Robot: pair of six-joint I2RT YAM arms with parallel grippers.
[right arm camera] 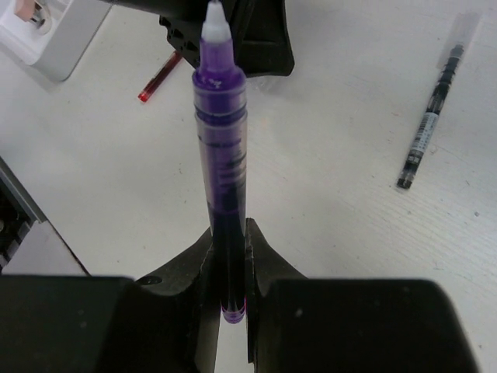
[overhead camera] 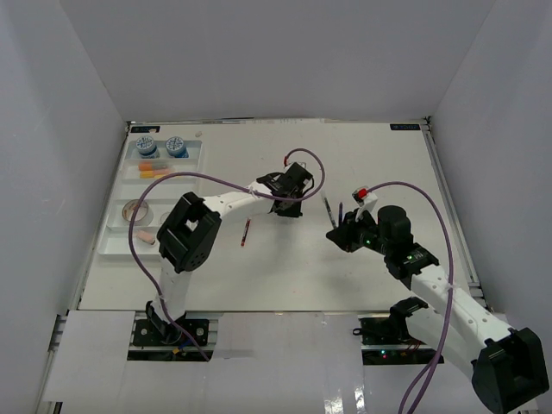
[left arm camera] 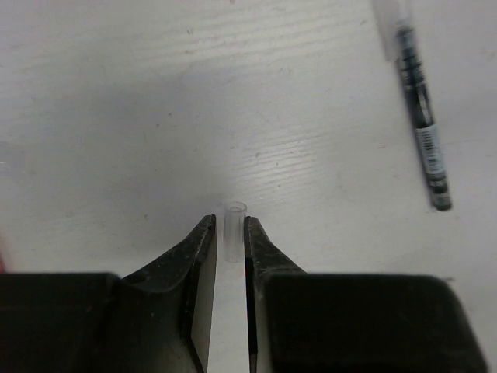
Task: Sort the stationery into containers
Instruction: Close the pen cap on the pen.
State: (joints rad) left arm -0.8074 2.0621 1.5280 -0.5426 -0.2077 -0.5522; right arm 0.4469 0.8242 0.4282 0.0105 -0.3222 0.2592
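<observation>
Mid-sort, both arms busy!
Right gripper clamps the purple pen, left gripper pinches a clear cap; next, probably, carry both to the tray.

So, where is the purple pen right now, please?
The purple pen is held in the right gripper, right of the table's middle in the top view, with the black pen lying just to its left.

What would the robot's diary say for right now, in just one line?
left gripper: pinching clear cap | right gripper: holding purple pen | black pen, red pen: lying on table
</observation>
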